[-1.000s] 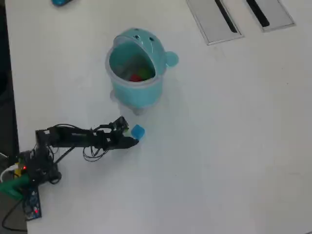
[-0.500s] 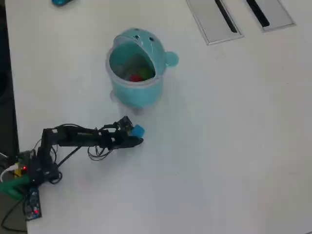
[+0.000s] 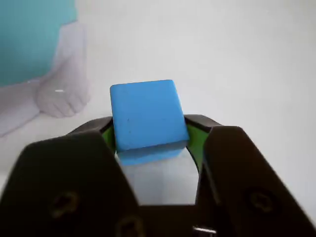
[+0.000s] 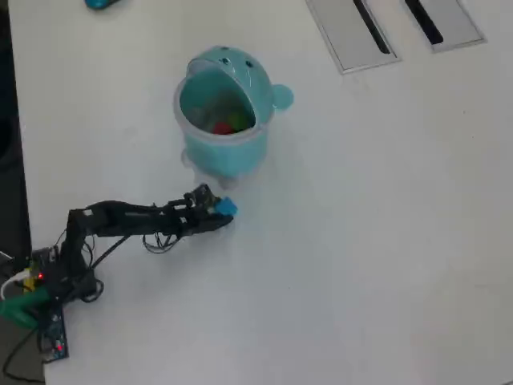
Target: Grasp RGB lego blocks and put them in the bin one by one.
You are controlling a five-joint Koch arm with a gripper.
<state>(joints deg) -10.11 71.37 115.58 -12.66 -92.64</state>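
In the wrist view the blue block (image 3: 145, 113) sits between my gripper's (image 3: 150, 131) two black jaws, with a green pad (image 3: 193, 138) against each side. From overhead, the gripper (image 4: 220, 210) is shut on the blue block (image 4: 227, 208) just below the bin. The teal bin (image 4: 224, 152) stands with its domed lid (image 4: 240, 68) flipped open. A red block (image 4: 222, 127) and a yellow-green block (image 4: 239, 122) lie inside it. The bin's wall (image 3: 29, 39) and a pale foot (image 3: 61, 98) fill the wrist view's upper left.
Two flat grey panels (image 4: 353, 32) (image 4: 445, 20) lie at the table's top right. A small teal object (image 4: 100, 3) sits at the top edge. The arm's base and wiring (image 4: 40, 285) stand by the table's left edge.
The gripper reached forward around the blue block and closed on it. Block and gripper have shifted slightly toward the bin.
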